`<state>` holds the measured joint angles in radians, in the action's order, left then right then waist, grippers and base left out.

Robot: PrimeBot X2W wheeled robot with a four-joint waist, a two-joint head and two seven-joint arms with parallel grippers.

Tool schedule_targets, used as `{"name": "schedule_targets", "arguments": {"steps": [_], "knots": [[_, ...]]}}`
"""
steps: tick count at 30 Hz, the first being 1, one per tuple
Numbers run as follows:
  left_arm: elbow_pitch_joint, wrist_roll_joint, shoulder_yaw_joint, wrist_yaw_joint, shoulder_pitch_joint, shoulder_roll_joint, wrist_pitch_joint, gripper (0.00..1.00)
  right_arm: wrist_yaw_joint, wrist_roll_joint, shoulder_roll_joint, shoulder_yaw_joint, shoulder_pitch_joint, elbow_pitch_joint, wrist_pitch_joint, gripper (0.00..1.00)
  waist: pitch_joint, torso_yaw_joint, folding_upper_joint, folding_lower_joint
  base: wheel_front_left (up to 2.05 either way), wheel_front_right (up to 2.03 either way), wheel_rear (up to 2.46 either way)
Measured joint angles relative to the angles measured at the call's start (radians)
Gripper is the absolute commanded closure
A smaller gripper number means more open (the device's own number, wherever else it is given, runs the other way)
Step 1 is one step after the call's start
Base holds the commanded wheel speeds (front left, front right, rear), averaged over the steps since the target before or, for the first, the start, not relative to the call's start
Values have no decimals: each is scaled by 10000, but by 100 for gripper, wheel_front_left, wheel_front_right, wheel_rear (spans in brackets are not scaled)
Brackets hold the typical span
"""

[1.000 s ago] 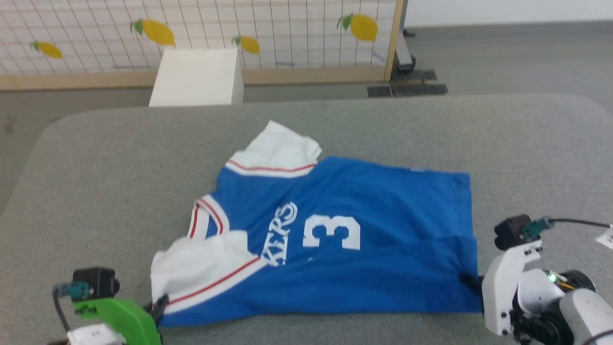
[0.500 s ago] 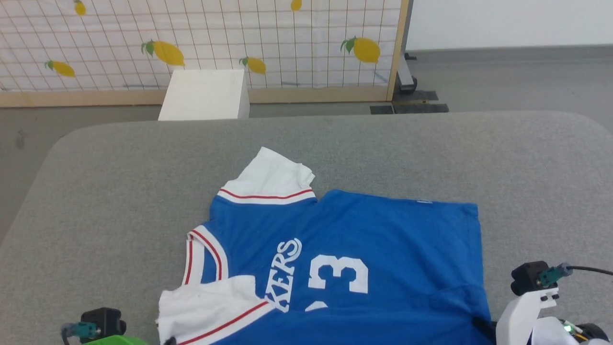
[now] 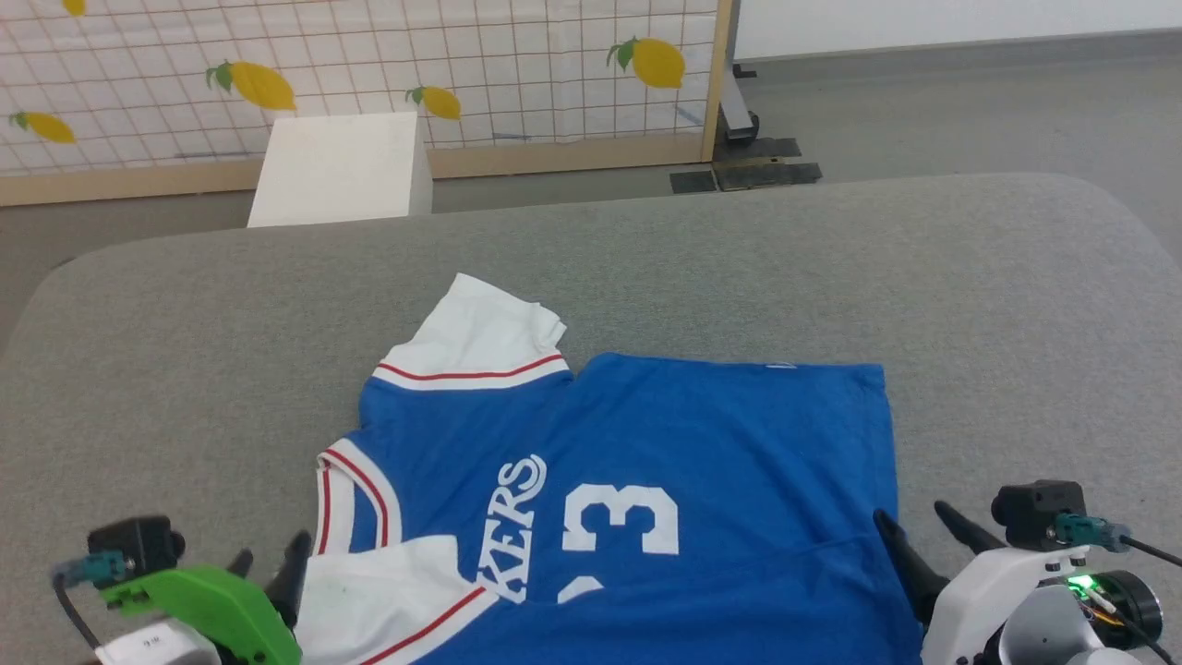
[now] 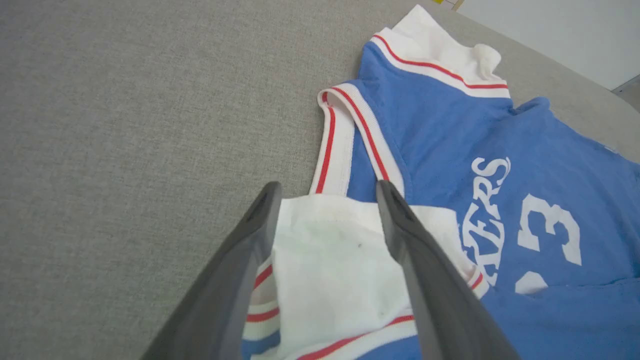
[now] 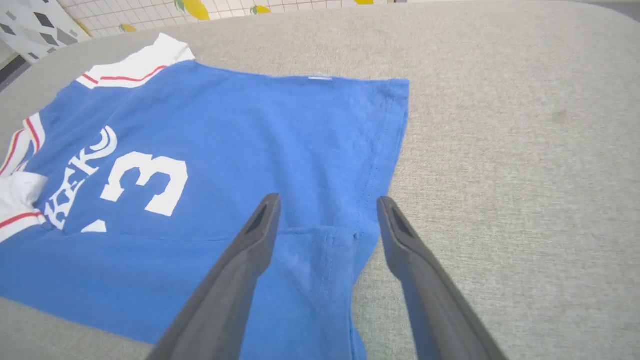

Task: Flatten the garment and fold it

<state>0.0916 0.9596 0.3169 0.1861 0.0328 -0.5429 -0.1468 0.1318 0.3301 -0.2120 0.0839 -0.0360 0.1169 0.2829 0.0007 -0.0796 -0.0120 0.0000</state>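
Garment (image 3: 702, 434) lies on grey table (image 3: 166, 332), near edge folded over. Blue body, white sleeves, red-striped trim, white lettering. Left gripper (image 4: 328, 187) spread apart over near sleeve. Right gripper (image 5: 328, 199) spread apart over hem corner.

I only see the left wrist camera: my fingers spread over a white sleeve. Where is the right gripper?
Observer: The right gripper is at the shirt's hem end, fingers spread, straddling the hem edge over the table.
Operator: Is the cloth flat there?
Observer: No. At that corner the near edge is folded over onto the shirt.
Operator: Anything past the table?
Observer: A white box stands on the floor, before a screen printed with lemons.
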Motion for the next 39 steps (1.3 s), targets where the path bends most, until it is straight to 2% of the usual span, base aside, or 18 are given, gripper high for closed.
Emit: {"name": "schedule_targets", "arguments": {"steps": [6,12,19,25,31,35,39], "knots": [[-132,-489,-276,98,-1011,-54,616,0,0,-616,531,-368,32,-646,-1114,0,144,-252,0,0,0,0,0],[309,-899,-397,86,-2605,-174,897,0,0,-997,771,-372,454,-1590,-1630,0,646,-480,0,0,0,0,0],[1572,-1179,-384,-466,-5425,-341,604,0,0,-1367,930,-163,1223,-2652,-1793,0,1712,-759,0,0,0,0,0],[2631,-1254,8,-1294,-7815,-800,-746,0,0,-1452,1045,75,1853,-3143,-1918,0,2732,-1118,0,2,0,0,0],[3329,-1181,698,-2199,-9688,-1085,-2957,0,0,-1450,1189,213,2191,-3212,-2056,0,3683,-1599,0,3,0,0,0],[3825,-955,1045,-2477,-10193,-1118,-4366,0,0,-1434,1267,347,2309,-3147,-2128,0,4171,-1933,0,3,0,0,0],[4326,-698,1350,-2552,-10290,-1256,-5618,0,0,-1352,1337,499,2430,-3018,-2167,0,4696,-2392,0,3,0,0,0]]}}
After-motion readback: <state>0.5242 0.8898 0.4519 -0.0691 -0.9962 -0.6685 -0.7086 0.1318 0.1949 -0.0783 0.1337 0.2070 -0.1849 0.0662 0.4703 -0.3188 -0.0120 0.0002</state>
